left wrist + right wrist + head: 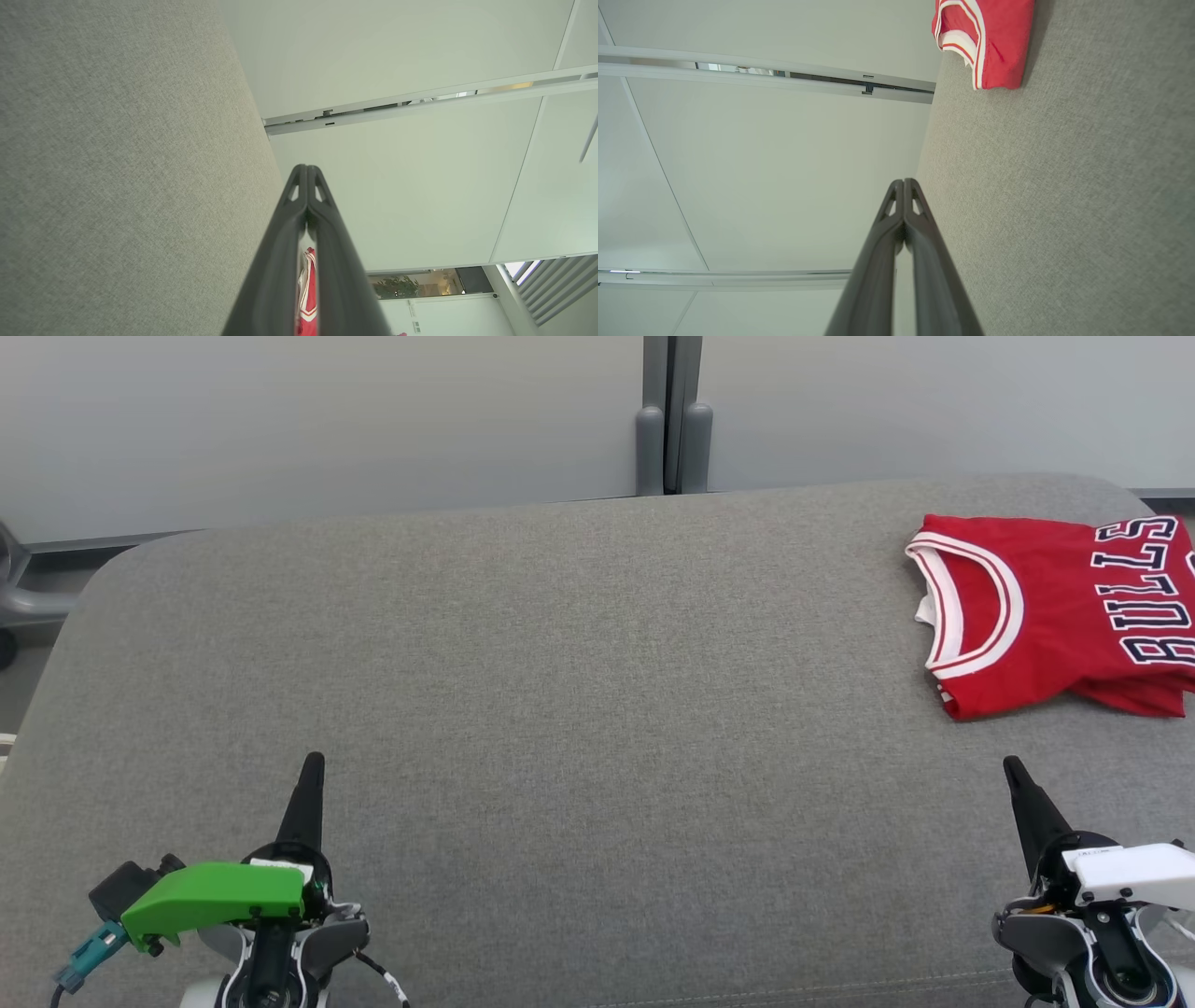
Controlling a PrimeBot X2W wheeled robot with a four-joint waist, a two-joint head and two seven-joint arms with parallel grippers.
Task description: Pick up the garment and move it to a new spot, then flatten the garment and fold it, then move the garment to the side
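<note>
Red folded fabric jersey (pixel 1055 616) lettered BULLS in navy and white, lying at far right of grey fabric-covered desk (pixel 560 663), near right pincer (pixel 1013 770), well apart from left pincer (pixel 313 767), both pincers pressed together, empty

Open cushion (pixel 560 709); jersey (pixel 1055 616) far right

Soft, even light fills the room, bright but without hard glare on the gray cushion (pixel 560 663). The red shirt (pixel 1055 616), ahead of the right gripper (pixel 1011 767), throws only a thin, faint shadow along its near edge. Looking along the left gripper (pixel 307 168), its fingers near the wrist are blurred. The wall panels (pixel 420 196) beyond its tip stay sharper, though their seams bow toward the picture's edges. Daylight glows brighter through blinds (pixel 551 289) off to one side.
</note>
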